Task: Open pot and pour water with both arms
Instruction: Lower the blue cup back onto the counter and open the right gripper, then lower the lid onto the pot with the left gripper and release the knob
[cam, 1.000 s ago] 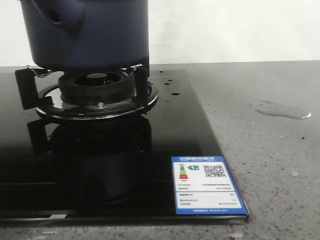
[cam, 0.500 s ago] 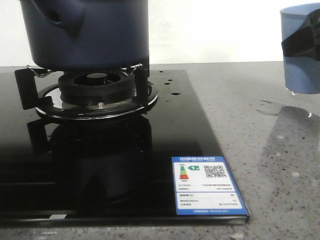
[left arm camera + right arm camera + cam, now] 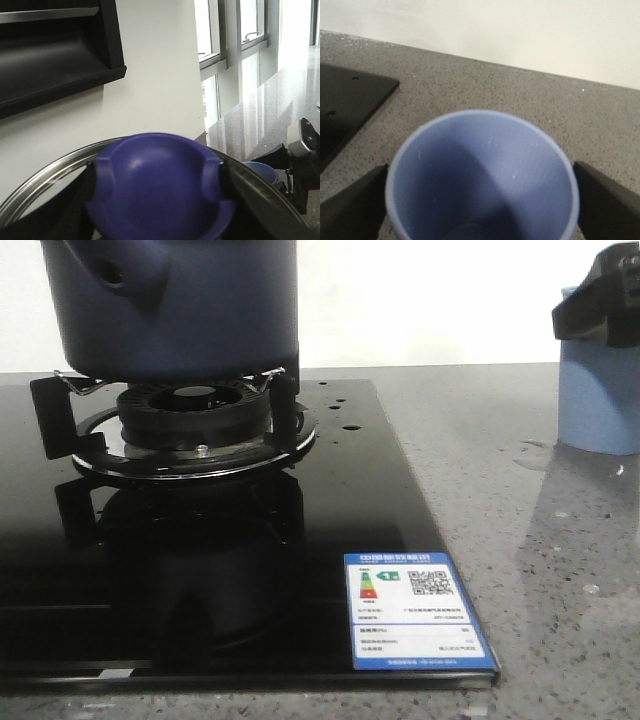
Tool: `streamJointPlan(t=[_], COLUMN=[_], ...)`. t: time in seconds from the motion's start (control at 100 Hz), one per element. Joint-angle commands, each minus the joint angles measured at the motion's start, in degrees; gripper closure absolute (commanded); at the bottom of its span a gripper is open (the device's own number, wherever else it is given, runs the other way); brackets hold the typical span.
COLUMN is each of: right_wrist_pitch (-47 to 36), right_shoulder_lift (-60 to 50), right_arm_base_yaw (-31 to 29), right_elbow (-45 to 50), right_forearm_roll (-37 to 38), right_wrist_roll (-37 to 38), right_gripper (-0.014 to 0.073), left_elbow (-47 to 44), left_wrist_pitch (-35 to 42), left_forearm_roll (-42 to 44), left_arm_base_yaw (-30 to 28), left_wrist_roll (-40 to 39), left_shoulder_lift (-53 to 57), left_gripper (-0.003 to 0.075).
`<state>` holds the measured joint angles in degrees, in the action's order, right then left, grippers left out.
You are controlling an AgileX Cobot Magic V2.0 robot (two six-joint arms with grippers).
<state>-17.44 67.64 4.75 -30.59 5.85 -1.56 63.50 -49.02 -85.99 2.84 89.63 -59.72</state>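
The large round dark navy-blue pot sits on the black gas burner, lid apparently off. The right gripper clasps the light blue plastic cup, well apart to the pot's right, standing on the counter. I judge it best released gently, upright. The left gripper grips the blue lid knob.
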Motion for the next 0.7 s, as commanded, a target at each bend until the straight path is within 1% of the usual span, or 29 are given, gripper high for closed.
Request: streamJointPlan(t=[0.0,0.26,0.31,0.35,0.4,0.42,0.44,0.45,0.47,0.48,0.49,0.5,0.51,0.52,0.54,0.55,0.56,0.57,0.58,0.59,0.69], right_wrist_pitch=[-5.7,-4.9,-4.2,-3.5,-2.5,-2.1,-1.3,-0.7,0.3,0.7,1.1,1.9,2.3,3.1,4.3,4.7,5.1,5.9,6.3,6.9,10.2], right_shoulder_lift=[-3.8,-13.6,-15.3,-16.4,-18.1,-18.5,-19.2,-19.7,-20.3,-20.5,-20.7,-21.2,-21.4,-21.8,-22.5,-22.7,-22.9,-23.4,-23.6,-24.0,-26.6], right_arm_base_yaw=[-0.4,-0.4,-0.2,0.1,0.5,0.8,1.1,1.3,1.5,1.8,1.9,2.1,2.3,2.5,2.8,3.0,3.2,3.4,3.5,3.7,4.9], right_elbow=[-2.7,-8.6,-9.3,-9.7,-9.8,-9.8,-9.8,-9.8,-9.8,-9.8,-9.8,-9.8,-9.8,-9.8,-9.8,-9.7,-9.7,-9.7,-9.7,-9.7,-9.7], right_forearm_roll=[-0.4,-0.4,-0.4,-0.4,-0.4,-0.4,-0.4,-0.4,-0.4,-0.4,-0.4,-0.4,-0.4,-0.4,-0.4,-0.4,-0.4,-0.4,-0.4,-0.4,-0.4], right_wrist_roll=[0.1,0.1,0.1,0.1,0.1,0.1,0.1,0.1,0.1,0.1,0.1,0.1,0.1,0.1,0.1,0.1,0.1,0.1,0.1,0.2,0.2], right_gripper=[-0.0062,-0.0062,-0.0058,-0.0038,0.0026,0.0068,0.0120,0.0161,0.0206,0.0255,0.0281,0.0335,0.0363,0.0420,0.0477,0.0535,0.0564,0.0619,0.0645,0.0664,0.0659], left_elbow=[1.8,1.8,1.8,1.8,1.8,1.8,1.8,1.8,1.8,1.8,1.8,1.8,1.8,1.8,1.8,1.8,1.8,1.8,1.8,1.8,1.8], left_wrist_pitch=[0.1,0.3,0.3,0.3,0.4,0.6,0.8,0.8,1.2,1.3,1.7,1.8,2.2,2.4,3.0,3.2,3.5,3.6,3.6,3.6,4.1], left_forearm_roll=[-5.7,-6.9,-7.3,-7.6,-8.1,-8.3,-8.7,-8.7,-8.9,-9.2,-9.3,-9.5,-9.7,-9.9,-10.4,-10.8,-11.0,-11.2,-11.5,-11.7,-14.0], left_arm_base_yaw=[0.5,1.2,2.2,3.5,5.4,6.3,7.1,7.4,8.1,8.5,8.7,9.1,9.2,9.4,9.7,9.9,9.9,10.0,10.0,10.0,10.0], left_wrist_roll=[-0.4,-0.4,0.9,3.1,5.7,6.7,7.7,7.9,8.7,9.1,9.3,9.5,9.5,9.5,9.7,9.9,9.9,10.0,10.0,10.0,10.4], left_shoulder_lift=[0.7,-4.2,-6.1,-7.3,-9.2,-10.0,-10.8,-11.3,-11.8,-12.3,-12.5,-13.0,-13.3,-13.8,-14.2,-14.7,-14.9,-15.1,-15.6,-16.0,-18.6], left_gripper=[0.0405,0.0406,0.0406,0.0406,0.0406,0.0406,0.0406,0.0406,0.0406,0.0406,0.0406,0.0406,0.0406,0.0406,0.0406,0.0406,0.0406,0.0406,0.0406,0.0406,0.0406])
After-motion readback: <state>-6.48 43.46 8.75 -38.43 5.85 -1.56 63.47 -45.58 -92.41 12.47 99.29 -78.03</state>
